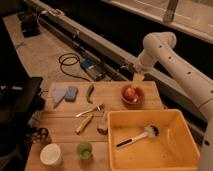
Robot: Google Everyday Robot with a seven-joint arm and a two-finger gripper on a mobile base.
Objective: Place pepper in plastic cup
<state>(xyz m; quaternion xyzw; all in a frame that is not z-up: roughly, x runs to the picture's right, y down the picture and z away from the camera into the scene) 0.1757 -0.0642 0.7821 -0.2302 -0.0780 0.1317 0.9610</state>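
The dark green pepper (90,92) lies on the wooden table (65,132) near its far edge, left of centre. The small light-green plastic cup (84,149) stands upright near the table's front edge, next to a white container (50,154). My gripper (137,78) hangs from the white arm (165,52) above the far rim of a red bowl (132,95), well to the right of the pepper and far from the cup. Nothing shows in it.
A big yellow tub (172,150) with a dish brush (137,136) fills the right front. A metal spoon (90,111), a yellow elongated object (84,123), a blue sponge (71,93) and a pale cloth (58,96) lie around the pepper. The red bowl holds a reddish item.
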